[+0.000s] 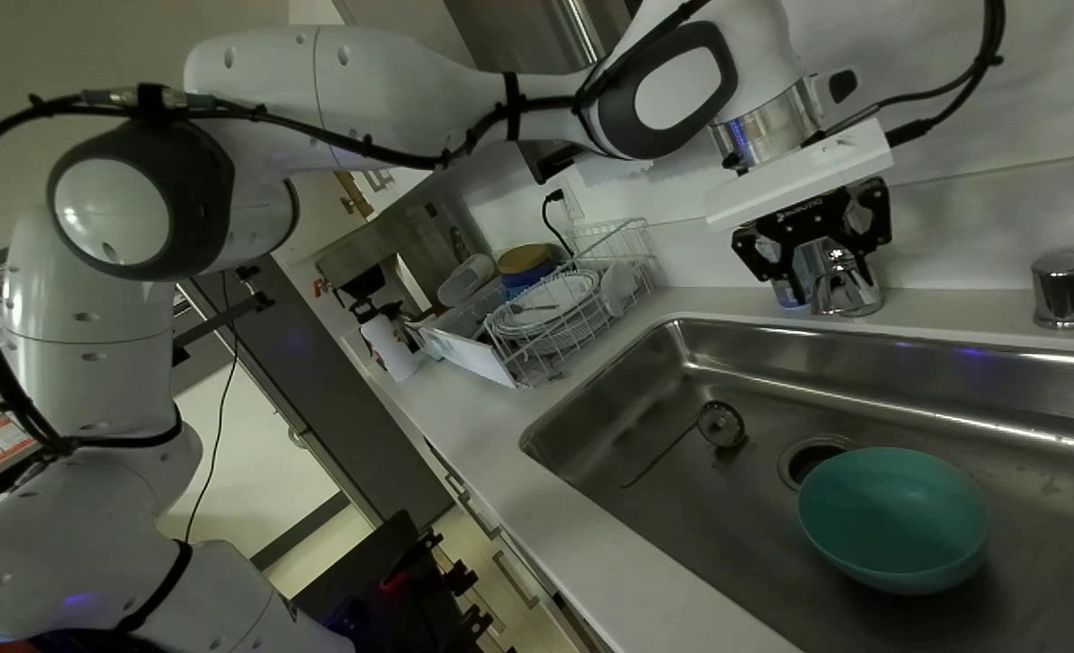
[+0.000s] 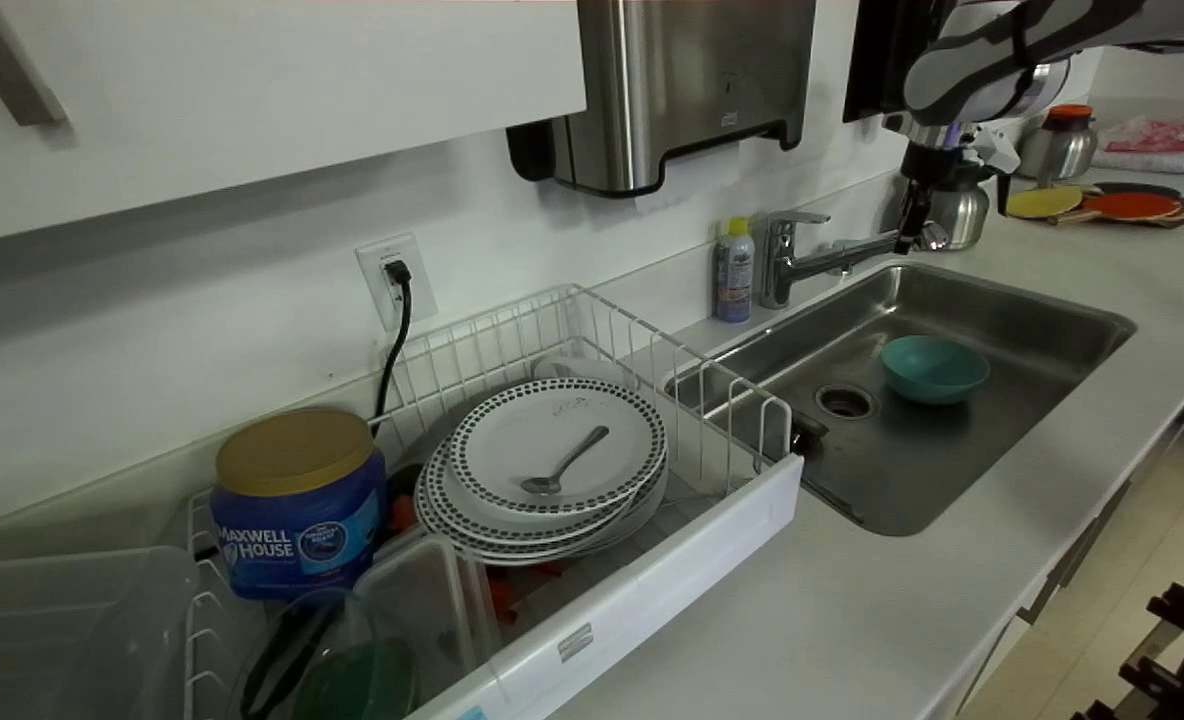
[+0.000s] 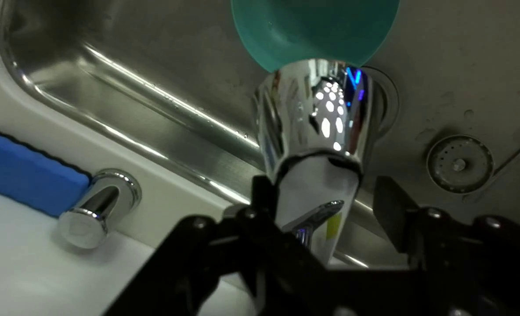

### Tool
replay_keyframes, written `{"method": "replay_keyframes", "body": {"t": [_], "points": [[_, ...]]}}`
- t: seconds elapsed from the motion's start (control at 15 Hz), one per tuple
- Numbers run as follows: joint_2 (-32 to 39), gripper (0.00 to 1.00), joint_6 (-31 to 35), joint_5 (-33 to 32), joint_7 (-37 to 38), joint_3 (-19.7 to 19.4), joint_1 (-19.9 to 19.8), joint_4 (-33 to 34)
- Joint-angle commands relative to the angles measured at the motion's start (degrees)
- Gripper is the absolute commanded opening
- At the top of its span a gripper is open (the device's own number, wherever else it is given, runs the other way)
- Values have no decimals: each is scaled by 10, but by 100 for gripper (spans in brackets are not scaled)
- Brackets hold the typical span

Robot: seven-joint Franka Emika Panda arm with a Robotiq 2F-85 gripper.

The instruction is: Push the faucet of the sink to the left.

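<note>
The chrome faucet (image 2: 778, 265) stands behind the back rim of the steel sink (image 2: 907, 460), its long spout reaching over the basin. In the wrist view the spout's end (image 3: 315, 114) fills the middle, pointing toward the basin. My gripper (image 3: 326, 202) is open with the spout between its fingers. The left finger lies against or very close to the spout; the right finger is clearly apart from it. In an exterior view the gripper (image 1: 832, 277) points down over the spout's end (image 1: 845, 288) and hides part of the faucet. It also shows at the spout's tip (image 2: 914, 225).
A teal bowl (image 1: 895, 521) and a drain strainer (image 1: 721, 423) lie in the sink. A chrome knob (image 3: 97, 210) and blue sponge (image 3: 29, 171) sit behind its rim. A yellow-topped bottle (image 2: 735, 275) stands beside the faucet. A dish rack (image 2: 652, 590) with plates stands beside the sink.
</note>
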Motion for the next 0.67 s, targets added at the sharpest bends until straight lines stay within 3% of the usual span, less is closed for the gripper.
{"method": "replay_keyframes", "body": {"t": [0.0,0.13,0.6], "points": [[-10,33,-31,-9,-4,6,1,1],[-16,18,-37,-11,0,7,5,-6],[-44,18,-31,-36,26,19,36,-62]]}}
